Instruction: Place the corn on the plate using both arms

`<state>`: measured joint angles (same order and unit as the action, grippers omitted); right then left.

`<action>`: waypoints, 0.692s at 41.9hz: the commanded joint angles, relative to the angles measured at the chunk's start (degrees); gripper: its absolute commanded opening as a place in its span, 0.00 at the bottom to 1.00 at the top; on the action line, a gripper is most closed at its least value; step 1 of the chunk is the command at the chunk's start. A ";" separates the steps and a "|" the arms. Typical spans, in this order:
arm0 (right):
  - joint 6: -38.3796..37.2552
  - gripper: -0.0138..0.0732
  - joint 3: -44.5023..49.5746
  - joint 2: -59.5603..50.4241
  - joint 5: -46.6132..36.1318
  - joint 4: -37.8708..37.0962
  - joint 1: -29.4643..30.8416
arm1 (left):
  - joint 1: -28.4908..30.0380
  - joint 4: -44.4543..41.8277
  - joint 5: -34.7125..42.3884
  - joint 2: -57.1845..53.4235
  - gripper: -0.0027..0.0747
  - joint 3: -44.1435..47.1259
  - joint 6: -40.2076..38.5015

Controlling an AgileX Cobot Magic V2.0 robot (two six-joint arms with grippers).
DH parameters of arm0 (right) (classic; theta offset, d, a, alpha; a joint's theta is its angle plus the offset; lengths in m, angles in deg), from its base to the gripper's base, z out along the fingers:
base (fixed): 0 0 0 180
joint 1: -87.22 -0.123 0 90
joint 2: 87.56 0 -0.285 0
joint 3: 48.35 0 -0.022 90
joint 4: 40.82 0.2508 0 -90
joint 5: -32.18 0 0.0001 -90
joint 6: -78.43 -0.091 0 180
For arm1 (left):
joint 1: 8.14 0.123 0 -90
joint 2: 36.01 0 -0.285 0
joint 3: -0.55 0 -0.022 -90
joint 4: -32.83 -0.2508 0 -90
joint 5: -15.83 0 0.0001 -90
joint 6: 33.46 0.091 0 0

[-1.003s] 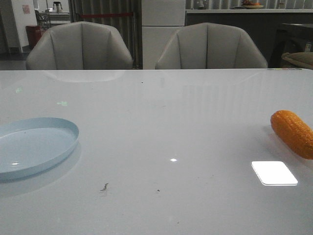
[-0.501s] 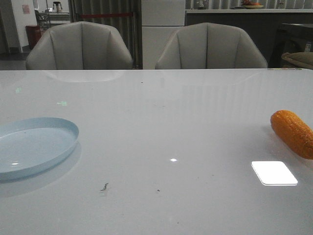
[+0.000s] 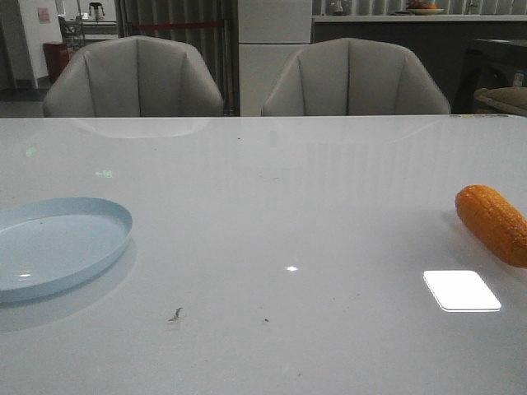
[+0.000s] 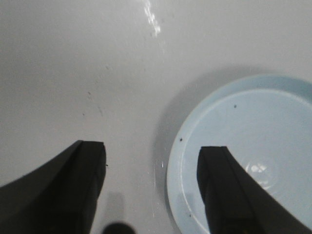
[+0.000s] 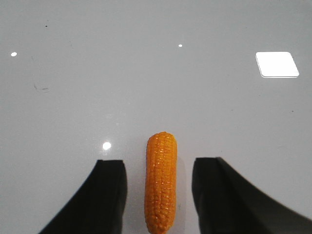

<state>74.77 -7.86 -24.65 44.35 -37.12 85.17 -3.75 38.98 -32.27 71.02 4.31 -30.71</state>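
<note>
The orange corn (image 3: 494, 222) lies on the white table at the far right edge of the front view. The pale blue plate (image 3: 58, 247) sits empty at the far left. Neither gripper shows in the front view. In the right wrist view, my right gripper (image 5: 160, 165) is open, with the corn (image 5: 161, 190) lying lengthwise between its fingers and touching neither. In the left wrist view, my left gripper (image 4: 153, 148) is open and empty above the table, with one finger over the rim of the plate (image 4: 253, 122).
The glossy white table (image 3: 288, 206) carries a bright square light reflection (image 3: 461, 290) near the corn and small dark specks (image 3: 175, 313) at the front. Two grey chairs (image 3: 136, 78) (image 3: 354, 78) stand behind the far edge.
</note>
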 commanded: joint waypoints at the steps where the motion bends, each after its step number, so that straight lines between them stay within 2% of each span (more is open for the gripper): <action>1: 0.18 0.65 -1.91 -0.48 -4.02 -0.44 0.24 | -0.45 1.37 -5.66 2.47 0.62 -4.97 1.58; 5: 0.18 0.65 -1.91 -0.48 -3.96 -0.44 0.24 | -0.45 1.37 -8.74 6.21 0.60 -6.99 1.58; 10: 0.18 0.65 -1.91 -0.48 -3.80 -0.44 0.24 | -0.45 1.53 -9.06 9.06 0.60 -7.24 1.58; 29: 0.18 0.65 -1.91 -0.48 -2.57 -0.44 0.24 | -0.58 4.58 -5.67 11.97 0.59 -7.24 1.58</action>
<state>74.77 -7.86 -24.65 45.45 -37.12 85.17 -3.85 41.78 -38.86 85.46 -1.29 -29.13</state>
